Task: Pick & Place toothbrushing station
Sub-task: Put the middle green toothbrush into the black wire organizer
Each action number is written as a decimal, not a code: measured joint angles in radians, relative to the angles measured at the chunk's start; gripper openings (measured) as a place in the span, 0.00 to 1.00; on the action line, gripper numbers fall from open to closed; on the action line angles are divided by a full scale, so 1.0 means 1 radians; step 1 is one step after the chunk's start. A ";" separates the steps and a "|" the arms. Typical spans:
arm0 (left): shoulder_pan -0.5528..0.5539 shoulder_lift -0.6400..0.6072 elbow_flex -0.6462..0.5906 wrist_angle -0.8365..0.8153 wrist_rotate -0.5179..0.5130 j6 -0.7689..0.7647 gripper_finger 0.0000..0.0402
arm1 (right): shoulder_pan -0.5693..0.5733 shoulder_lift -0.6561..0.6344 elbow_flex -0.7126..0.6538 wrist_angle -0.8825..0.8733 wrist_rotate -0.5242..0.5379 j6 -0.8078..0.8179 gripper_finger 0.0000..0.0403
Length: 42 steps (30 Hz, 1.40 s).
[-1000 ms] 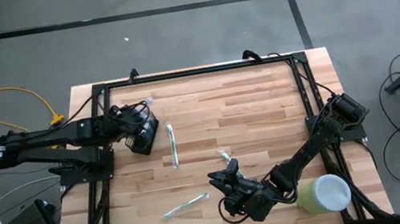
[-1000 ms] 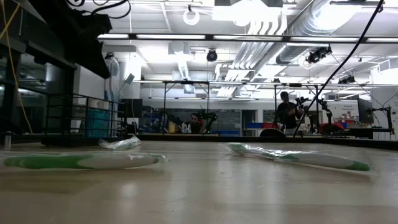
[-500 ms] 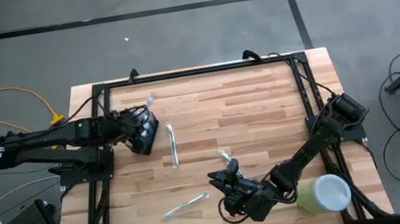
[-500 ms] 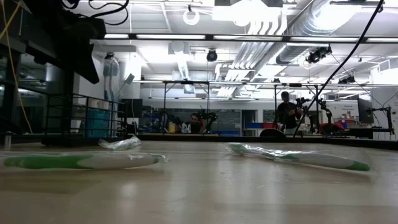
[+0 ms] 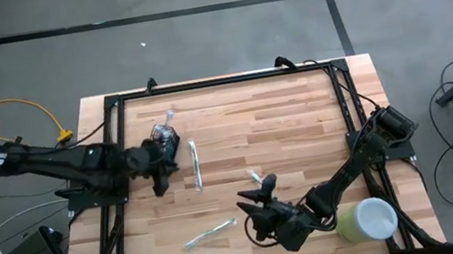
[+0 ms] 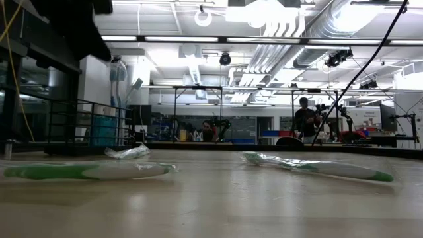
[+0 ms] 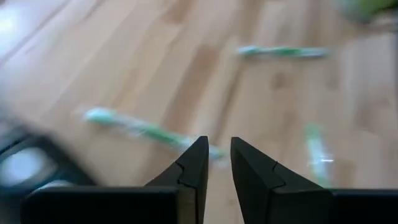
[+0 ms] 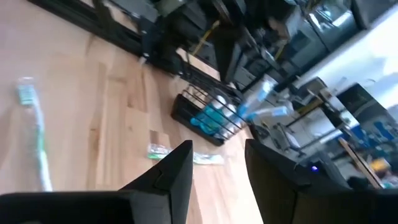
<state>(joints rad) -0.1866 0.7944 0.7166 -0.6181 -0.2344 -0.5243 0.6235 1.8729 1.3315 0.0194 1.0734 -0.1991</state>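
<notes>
The wire holder [image 5: 165, 141] stands on the bench [image 5: 298, 115] at about one o'clock of the left gripper [image 5: 159, 186], whose narrow jaws are empty.

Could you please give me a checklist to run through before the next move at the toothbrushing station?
1. Wire-mesh holder standing upright on the table: ok.
2. Left gripper empty, fingers slightly apart: ok.
3. Right gripper open and empty: ok.
4. Wrapped toothbrushes in the holder: not ok, three lie loose on the table.
5. Pale green cup away from the right gripper: ok.
</notes>
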 joint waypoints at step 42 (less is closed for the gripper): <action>-0.598 0.310 0.001 0.532 -0.140 0.169 0.16 | -0.345 -0.024 -0.001 -0.745 -0.845 1.063 0.24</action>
<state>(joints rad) -0.7845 1.1042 0.7174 -0.0866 -0.3744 -0.3553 0.2789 1.8484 1.3308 -0.7258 0.2283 0.8640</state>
